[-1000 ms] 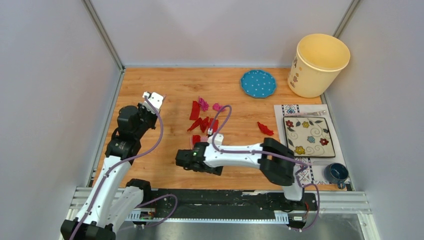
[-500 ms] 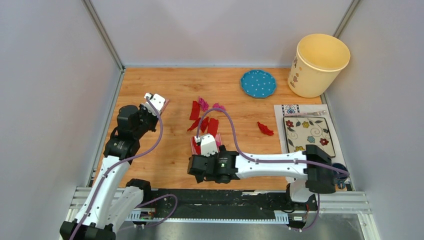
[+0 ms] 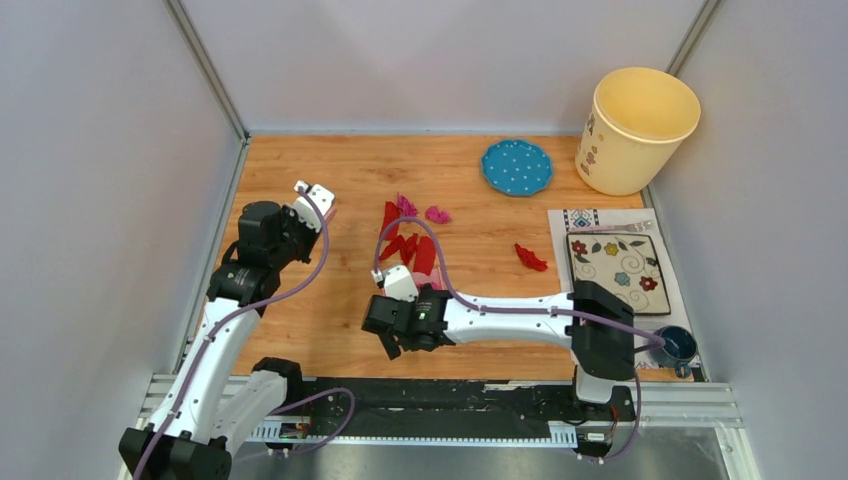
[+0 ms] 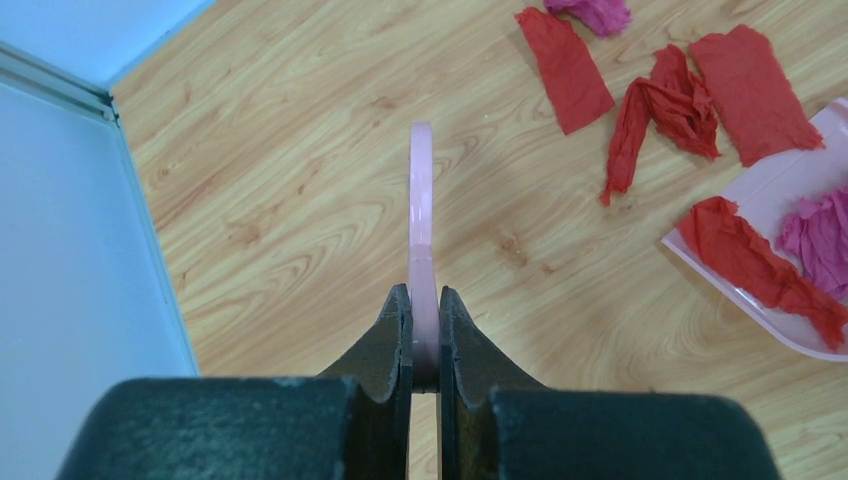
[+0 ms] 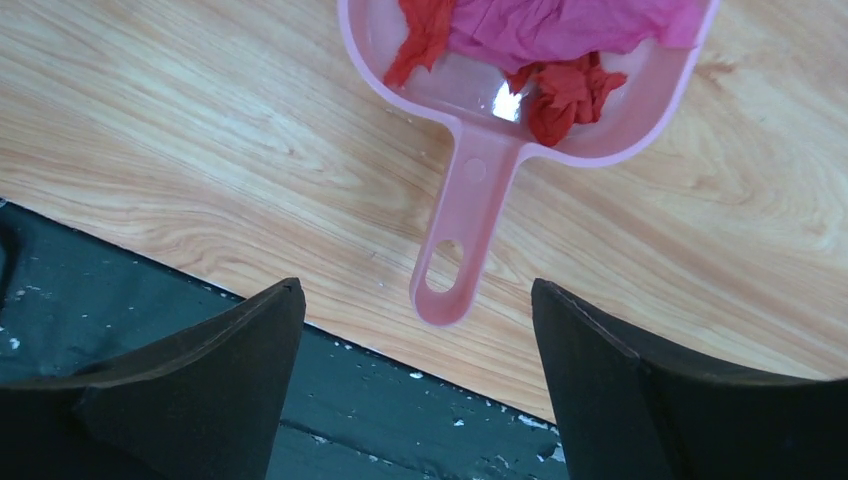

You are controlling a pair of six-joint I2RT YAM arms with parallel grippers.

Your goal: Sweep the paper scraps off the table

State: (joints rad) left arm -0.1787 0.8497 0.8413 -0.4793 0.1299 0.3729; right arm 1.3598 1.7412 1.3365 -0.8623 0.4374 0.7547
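On the wood table (image 3: 470,200) red and magenta paper scraps (image 3: 405,243) lie in a cluster, with one red scrap (image 3: 529,258) apart to the right. The left wrist view shows loose scraps (image 4: 660,105) beside a pale pink dustpan (image 4: 800,172). Inside the dustpan (image 5: 470,190) lie more scraps (image 5: 560,28). My left gripper (image 3: 318,196) is left of the cluster, shut (image 4: 425,300) on the pink brush (image 4: 421,200), seen edge-on. My right gripper (image 3: 392,340) hangs open (image 5: 415,300) above the dustpan's handle, touching nothing.
A cream bucket (image 3: 640,125) stands at the back right, a blue dotted plate (image 3: 516,166) beside it. On the right lies a placemat with a flowered square plate (image 3: 613,272) and a dark cup (image 3: 675,345). A black rail (image 3: 450,400) borders the near edge.
The right arm has shifted, its elbow swinging right, and its gripper has turned to hang over the dustpan's handle. The left gripper with the brush has barely moved.
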